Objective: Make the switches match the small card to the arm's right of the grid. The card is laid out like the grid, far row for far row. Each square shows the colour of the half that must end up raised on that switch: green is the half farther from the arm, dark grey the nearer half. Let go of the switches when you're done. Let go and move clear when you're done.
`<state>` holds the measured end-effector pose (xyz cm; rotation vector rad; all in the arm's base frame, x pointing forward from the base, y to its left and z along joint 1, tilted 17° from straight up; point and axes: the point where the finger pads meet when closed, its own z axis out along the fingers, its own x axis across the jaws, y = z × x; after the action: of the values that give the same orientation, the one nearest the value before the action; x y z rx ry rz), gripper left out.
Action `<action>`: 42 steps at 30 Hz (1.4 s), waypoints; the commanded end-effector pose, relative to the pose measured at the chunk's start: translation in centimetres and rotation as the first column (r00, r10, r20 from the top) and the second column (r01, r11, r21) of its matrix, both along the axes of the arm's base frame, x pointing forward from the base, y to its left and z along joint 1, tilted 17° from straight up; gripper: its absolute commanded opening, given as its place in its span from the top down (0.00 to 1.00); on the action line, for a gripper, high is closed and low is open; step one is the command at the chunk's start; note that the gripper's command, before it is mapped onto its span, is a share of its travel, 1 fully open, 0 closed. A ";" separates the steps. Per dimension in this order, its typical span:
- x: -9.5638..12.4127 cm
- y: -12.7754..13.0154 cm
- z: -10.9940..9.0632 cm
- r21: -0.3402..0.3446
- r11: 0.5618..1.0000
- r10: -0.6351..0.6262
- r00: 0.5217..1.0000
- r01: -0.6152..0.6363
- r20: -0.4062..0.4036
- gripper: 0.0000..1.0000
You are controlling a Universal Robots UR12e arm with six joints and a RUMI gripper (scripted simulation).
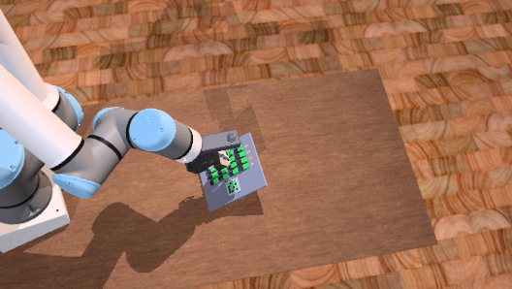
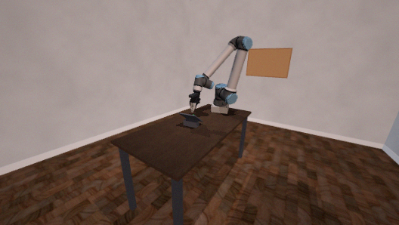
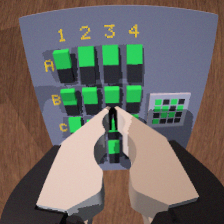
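A grey panel [image 1: 236,175] lies on the table and carries a grid of green and dark grey rocker switches [image 3: 97,80], with columns numbered 1 to 4 and rows lettered A, B, C. The small card [image 3: 170,109] of green and dark squares sits to the right of the grid. My gripper [image 3: 112,109] is shut and empty. Its tips hang over the column 3 switches, near the boundary of rows B and C. My fingers hide most of the nearer rows. In the side view the gripper [image 2: 193,108] points down just above the panel [image 2: 190,119].
The panel sits near the arm's base [image 1: 29,213] on the dark wooden table [image 2: 181,140]. An orange board [image 2: 269,62] hangs on the wall behind the arm.
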<state>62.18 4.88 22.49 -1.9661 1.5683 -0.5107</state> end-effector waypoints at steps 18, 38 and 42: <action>1.2 0.3 -1.3 0.000 1.000 0.000 1.000 0.000 0.001 1.00; 1.6 0.5 -1.8 0.000 1.000 0.000 1.000 0.000 0.001 1.00; 1.7 0.5 -1.9 0.000 1.000 0.000 1.000 0.000 0.001 1.00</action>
<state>63.75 5.36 20.61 -1.9661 1.5683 -0.5107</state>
